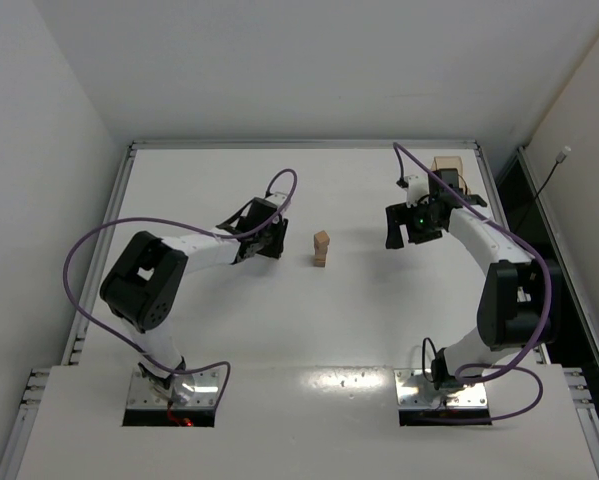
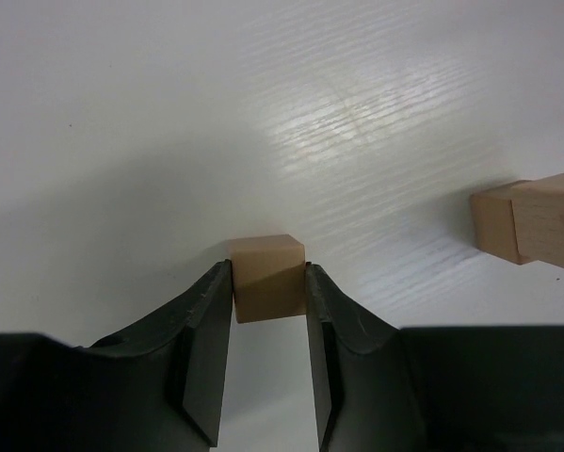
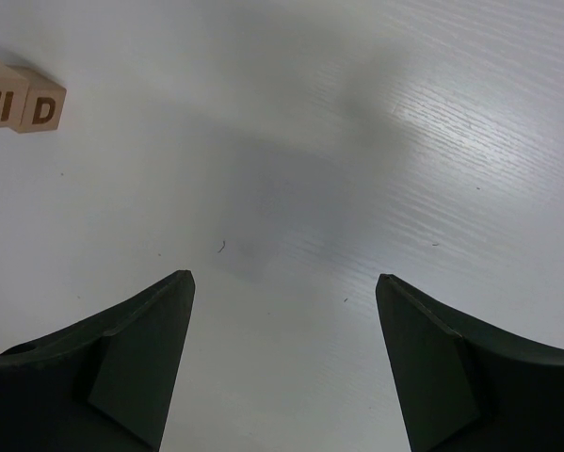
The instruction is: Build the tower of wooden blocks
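Standing near the middle of the table [image 1: 229, 330], the tower [image 1: 321, 248] was a narrow column of tan cubes; from above its levels ran together, so the exact count could not be told. In the right wrist view its edge showed at the upper left, with dark marks like "II" and "D" on two faces. One loose wood block [image 2: 267, 281] sat well to the left of the tower, clamped between the fingers of the left gripper [image 2: 268, 271], whose pads pressed its two sides. White table surface lay between that block and the tower, which showed at the right edge of the left wrist view. The right gripper [image 3: 283, 277] hung on the tower's other side, well apart from it, its jaws spread wide over bare table and holding nothing. Behind it, in the far right corner, stood one translucent tan tray [image 1: 447, 166]. Two arms were in view, each trailing a purple cable [image 1: 79, 255].
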Action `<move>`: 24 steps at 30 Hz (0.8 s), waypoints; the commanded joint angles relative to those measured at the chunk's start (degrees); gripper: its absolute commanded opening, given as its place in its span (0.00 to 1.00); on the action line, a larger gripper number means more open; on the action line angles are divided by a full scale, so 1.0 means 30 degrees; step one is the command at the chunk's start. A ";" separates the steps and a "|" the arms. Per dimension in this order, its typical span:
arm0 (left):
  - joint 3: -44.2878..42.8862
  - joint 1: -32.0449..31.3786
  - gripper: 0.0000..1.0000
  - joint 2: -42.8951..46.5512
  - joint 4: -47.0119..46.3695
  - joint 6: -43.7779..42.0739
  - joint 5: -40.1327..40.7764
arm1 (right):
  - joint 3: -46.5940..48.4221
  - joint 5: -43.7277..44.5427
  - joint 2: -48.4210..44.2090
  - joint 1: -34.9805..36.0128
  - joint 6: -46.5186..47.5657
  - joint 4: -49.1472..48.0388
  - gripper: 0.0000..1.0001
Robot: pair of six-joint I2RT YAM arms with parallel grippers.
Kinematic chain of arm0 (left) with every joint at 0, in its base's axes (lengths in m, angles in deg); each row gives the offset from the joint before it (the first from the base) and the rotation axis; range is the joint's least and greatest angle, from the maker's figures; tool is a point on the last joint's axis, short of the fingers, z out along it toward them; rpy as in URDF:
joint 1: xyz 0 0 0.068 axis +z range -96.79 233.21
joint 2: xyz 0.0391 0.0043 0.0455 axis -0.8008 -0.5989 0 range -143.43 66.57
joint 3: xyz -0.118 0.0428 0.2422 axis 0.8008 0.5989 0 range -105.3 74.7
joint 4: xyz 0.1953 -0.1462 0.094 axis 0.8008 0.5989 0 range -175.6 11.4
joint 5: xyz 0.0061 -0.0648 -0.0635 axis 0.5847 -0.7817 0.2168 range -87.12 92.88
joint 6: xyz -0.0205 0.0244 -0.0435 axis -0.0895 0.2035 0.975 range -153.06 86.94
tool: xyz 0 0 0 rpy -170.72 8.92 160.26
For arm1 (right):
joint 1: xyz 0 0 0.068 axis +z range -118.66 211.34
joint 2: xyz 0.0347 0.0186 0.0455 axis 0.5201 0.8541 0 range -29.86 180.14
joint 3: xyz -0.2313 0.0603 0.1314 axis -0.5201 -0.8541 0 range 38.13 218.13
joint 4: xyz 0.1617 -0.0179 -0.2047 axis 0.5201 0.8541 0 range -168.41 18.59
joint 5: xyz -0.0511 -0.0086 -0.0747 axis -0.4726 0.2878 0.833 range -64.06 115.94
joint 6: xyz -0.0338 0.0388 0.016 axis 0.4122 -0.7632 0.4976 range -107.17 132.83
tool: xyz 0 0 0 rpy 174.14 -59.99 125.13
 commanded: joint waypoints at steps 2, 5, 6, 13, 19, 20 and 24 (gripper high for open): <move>-0.0615 0.0169 0.04 -0.0078 -0.0243 -0.0230 0.0139 | 0.0763 -0.0421 0.0052 -0.0104 -0.0033 -0.0062 0.75; -0.0615 0.0345 0.17 -0.0254 -0.0067 -0.0230 -0.0035 | 0.0763 -0.0421 0.0228 -0.0104 -0.0033 -0.0062 0.75; -0.0615 0.0345 0.20 -0.0254 -0.0067 -0.0433 -0.0035 | 0.0763 -0.0421 0.0228 -0.0104 -0.0033 -0.0062 0.75; -0.0439 0.0345 0.40 0.0098 -0.0067 -0.0435 -0.0385 | 0.0763 -0.0421 0.0228 -0.0104 -0.0033 -0.0062 0.75; -0.0439 0.0345 0.46 0.0098 -0.0067 -0.0611 -0.0386 | 0.0763 -0.0421 0.0052 -0.0104 -0.0033 -0.0062 0.75; -0.0265 0.0345 0.46 0.0098 -0.0067 -0.0611 -0.0386 | 0.0763 -0.0421 0.0052 -0.0104 -0.0033 -0.0062 0.75; -0.0264 0.0345 0.46 0.0098 -0.0067 -0.0611 -0.0386 | 0.0763 -0.0421 0.0052 -0.0104 -0.0033 -0.0062 0.75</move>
